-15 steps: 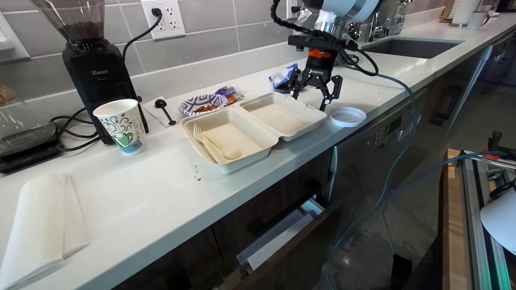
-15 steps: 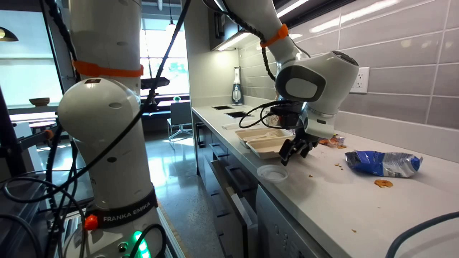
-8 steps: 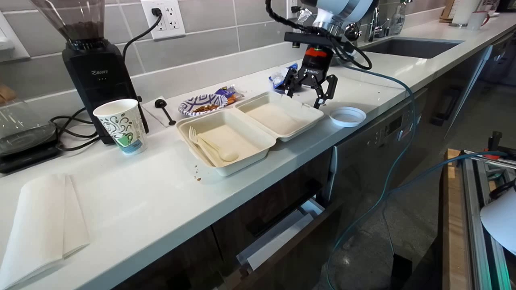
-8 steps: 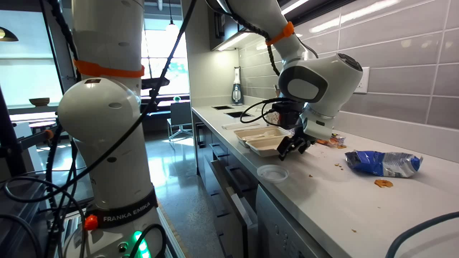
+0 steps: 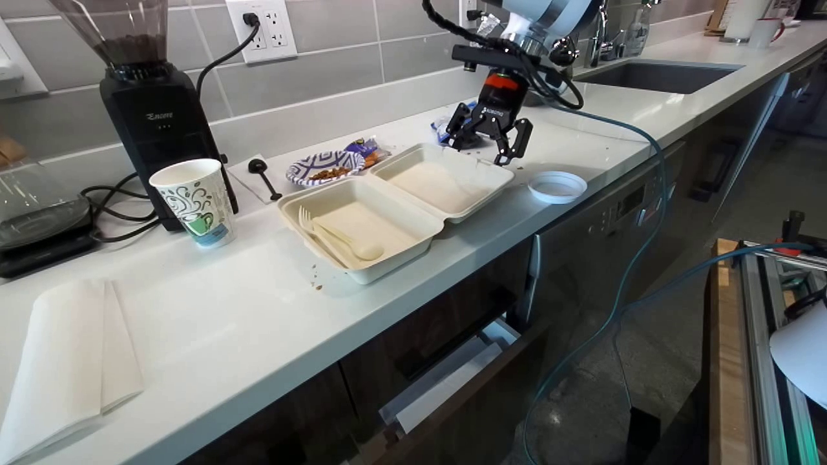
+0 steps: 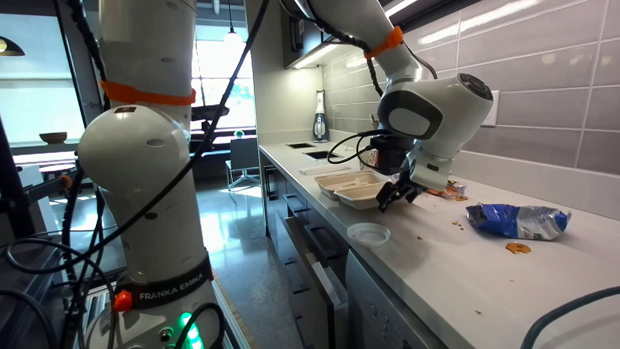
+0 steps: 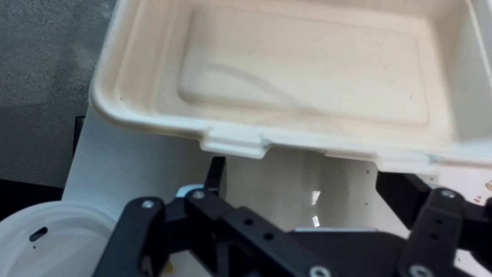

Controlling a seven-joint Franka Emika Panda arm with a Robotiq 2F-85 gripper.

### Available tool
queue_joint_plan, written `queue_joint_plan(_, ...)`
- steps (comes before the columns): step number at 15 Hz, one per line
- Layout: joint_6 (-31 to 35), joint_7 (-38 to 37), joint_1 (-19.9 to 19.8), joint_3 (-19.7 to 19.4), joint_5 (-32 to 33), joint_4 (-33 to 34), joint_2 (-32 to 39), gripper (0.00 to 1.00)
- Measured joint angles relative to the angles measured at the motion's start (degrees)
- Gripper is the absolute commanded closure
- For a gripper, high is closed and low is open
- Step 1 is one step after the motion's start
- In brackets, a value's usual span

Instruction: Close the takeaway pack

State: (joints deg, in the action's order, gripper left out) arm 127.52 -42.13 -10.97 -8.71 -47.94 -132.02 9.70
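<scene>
In an exterior view, free surface [image 5: 575,147] stretches right of the claw [image 5: 478,152], between the white lid [image 5: 557,187], near, and the blue bag [image 5: 442,124], far. The takeaway pack [image 5: 387,216] bars the left; a plate [image 5: 323,160] and wrapper [image 5: 366,152] crowd its far side, while near-left free surface reaches the paper cup [image 5: 194,203] and napkin [image 5: 71,361].

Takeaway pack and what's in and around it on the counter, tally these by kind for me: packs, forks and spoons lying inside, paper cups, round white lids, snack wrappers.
Takeaway pack: 1
Fork: 1
Spoon: 1
Paper cup: 1
Round white lid: 1
Blue snack wrapper and purple snack wrapper: 2
Total: 7
</scene>
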Motion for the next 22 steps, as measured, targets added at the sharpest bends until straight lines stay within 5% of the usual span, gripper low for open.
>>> queue_joint_plan(22,-4.22,3.39,1.02,0.13,-2.3,2.33,-2.99,0.0)
